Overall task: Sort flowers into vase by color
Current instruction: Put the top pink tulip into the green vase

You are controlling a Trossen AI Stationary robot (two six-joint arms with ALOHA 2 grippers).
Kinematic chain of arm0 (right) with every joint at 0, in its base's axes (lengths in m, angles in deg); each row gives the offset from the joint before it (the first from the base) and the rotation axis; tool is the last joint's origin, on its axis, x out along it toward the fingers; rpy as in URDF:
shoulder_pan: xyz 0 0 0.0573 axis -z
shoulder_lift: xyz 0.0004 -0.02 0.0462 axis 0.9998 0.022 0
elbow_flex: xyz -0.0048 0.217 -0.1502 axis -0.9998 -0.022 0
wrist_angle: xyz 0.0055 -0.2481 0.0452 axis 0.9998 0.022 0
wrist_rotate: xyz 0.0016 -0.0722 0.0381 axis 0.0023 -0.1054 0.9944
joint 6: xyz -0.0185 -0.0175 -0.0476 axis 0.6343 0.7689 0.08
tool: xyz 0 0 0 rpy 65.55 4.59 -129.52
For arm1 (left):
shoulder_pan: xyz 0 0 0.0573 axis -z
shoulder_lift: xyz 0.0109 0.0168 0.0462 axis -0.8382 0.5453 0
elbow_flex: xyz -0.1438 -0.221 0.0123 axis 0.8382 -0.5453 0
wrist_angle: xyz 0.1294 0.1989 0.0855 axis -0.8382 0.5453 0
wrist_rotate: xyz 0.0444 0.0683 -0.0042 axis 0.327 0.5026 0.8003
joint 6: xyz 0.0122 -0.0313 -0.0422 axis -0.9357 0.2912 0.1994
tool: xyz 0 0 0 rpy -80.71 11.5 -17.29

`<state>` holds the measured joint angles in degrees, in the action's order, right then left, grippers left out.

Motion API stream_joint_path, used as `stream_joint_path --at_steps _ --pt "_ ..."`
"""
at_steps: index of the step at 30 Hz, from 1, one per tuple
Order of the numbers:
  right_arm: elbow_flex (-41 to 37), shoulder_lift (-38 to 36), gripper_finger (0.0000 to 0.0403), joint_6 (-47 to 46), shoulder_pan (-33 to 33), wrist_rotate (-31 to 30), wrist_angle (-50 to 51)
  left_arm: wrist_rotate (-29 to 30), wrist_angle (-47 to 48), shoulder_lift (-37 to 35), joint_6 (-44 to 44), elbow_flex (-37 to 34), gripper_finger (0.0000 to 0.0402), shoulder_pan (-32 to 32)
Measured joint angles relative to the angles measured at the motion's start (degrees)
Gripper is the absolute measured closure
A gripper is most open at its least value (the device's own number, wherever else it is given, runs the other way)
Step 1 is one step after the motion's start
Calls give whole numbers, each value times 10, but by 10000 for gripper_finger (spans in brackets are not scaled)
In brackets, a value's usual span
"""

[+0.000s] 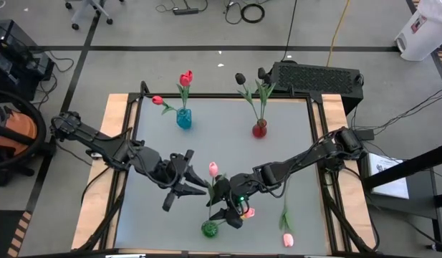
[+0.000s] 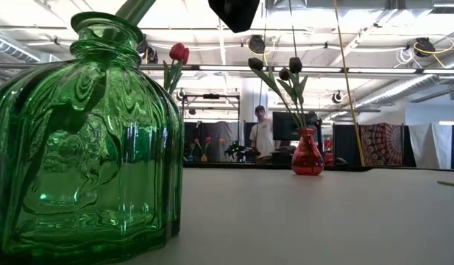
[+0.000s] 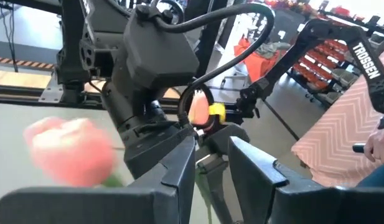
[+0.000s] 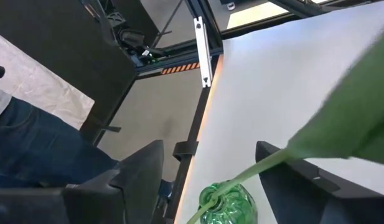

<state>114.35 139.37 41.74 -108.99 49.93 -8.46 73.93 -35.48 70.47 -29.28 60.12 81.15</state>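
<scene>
Blue vase [image 1: 183,119], far left: 3 red tulips [image 1: 185,77] in it. L gripper [image 1: 179,195], mid-table, near side: fingers part-open, nothing seen between them. Green vase [image 1: 210,228], near edge: 2 stems in, pink tulip [image 1: 213,169] leaning up over it. R gripper [image 1: 228,211] just beside green vase: fingers [image 4: 142,171] wide apart, stem [image 4: 254,168] passing between, no contact seen. Red vase [image 1: 259,129], far right: black tulips [image 1: 240,78]. Loose pink tulip [image 1: 287,239] lying near right.
</scene>
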Motion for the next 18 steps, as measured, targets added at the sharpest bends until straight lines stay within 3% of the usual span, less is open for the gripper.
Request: stream_joint_path --at_steps 7,18 --pt "0 0 183 14 0 0 0 40 55 0 0 0 300 -12" --pt "0 0 300 17 0 -3 0 48 74 -7 0 0 300 -25"
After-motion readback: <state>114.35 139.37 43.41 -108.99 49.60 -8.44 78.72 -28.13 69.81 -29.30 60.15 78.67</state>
